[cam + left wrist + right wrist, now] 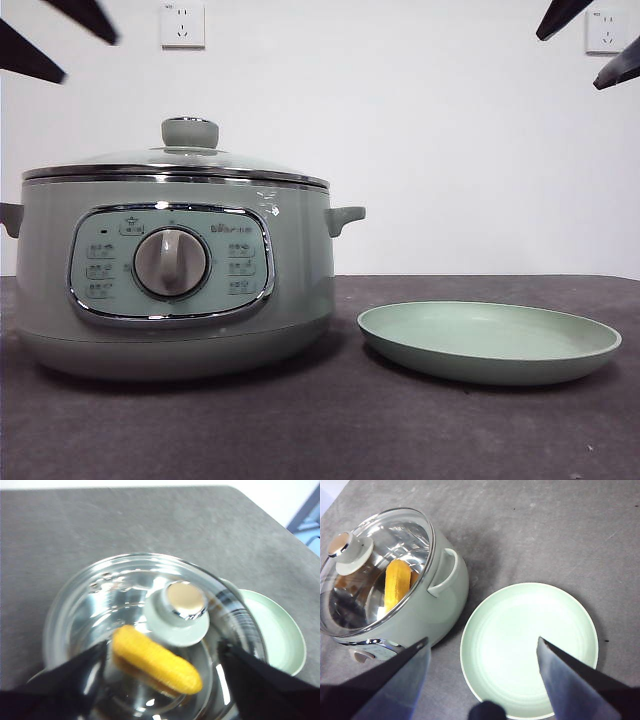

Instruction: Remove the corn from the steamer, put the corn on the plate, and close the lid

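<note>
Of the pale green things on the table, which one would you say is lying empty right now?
The plate, the shallow dish beside the steamer, is empty. The steamer is not: the corn lies inside it under the glass lid.

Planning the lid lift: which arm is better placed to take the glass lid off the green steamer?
Left. Its open tool hangs above the domed glass lid's pale green knob; the right tool hangs open over the pale green plate.

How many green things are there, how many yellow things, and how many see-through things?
Green: 2, the steamer and the plate
Yellow: 1, the corn inside the steamer
See-through: 1, the lid, glass with a green knob
Total: 4
</note>
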Tool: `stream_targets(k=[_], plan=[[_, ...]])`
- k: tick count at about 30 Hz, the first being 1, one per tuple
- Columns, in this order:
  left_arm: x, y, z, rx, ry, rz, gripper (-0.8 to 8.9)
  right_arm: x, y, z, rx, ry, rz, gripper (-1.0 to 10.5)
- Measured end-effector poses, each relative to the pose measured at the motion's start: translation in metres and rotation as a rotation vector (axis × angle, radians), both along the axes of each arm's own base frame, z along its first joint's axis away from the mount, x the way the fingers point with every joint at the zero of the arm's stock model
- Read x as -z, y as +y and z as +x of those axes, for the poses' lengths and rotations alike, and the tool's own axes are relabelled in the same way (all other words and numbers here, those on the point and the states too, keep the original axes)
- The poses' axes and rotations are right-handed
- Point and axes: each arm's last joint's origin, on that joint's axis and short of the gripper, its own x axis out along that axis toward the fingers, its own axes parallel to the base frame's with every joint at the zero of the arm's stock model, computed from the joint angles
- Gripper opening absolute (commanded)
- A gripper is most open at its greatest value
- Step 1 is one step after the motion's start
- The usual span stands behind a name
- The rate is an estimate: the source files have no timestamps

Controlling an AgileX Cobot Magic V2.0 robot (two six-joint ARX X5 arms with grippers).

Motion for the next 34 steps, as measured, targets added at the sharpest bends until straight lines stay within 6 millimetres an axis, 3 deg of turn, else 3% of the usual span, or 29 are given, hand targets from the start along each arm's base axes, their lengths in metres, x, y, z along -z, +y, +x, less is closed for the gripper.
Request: stream_targets(k=[7,12,19,23,25,27,28,34], plan=[[-0.01,-0.032,0.041,0.086,0.044,0.014,3.75,0.0,0.0,0.0,0.0,0.0,0.0,3.6],[-0.003,-0.053,0.065,0.087,0.079,0.068,3.75,0.0,0.0,0.0,0.0,0.0,0.0,3.5],[0.02,-0.071,0.077,0.079,0.139,0.165,3.75,0.0,0.0,0.0,0.0,0.0,0.0,3.5],[0.022,-0.073,0.077,0.059,0.135,0.21,3.62,0.0,0.0,0.0,0.0,-0.001,0.0,3.5],[0.023,-0.073,0.077,0.058,0.136,0.215,2.27,0.0,0.0,0.0,0.0,-0.001,0.0,3.5],[0.023,-0.073,0.077,0.063,0.125,0.231,0.22,0.0,0.0,0.0,0.0,-0.001,0.0,3.5],[0.021,-0.073,0.077,0.068,0.119,0.232,-0.23,0.0,0.0,0.0,0.0,-0.001,0.0,3.5],[0.021,-0.074,0.076,0.078,0.116,0.237,-0.08,0.0,0.0,0.0,0.0,-0.002,0.0,3.5]])
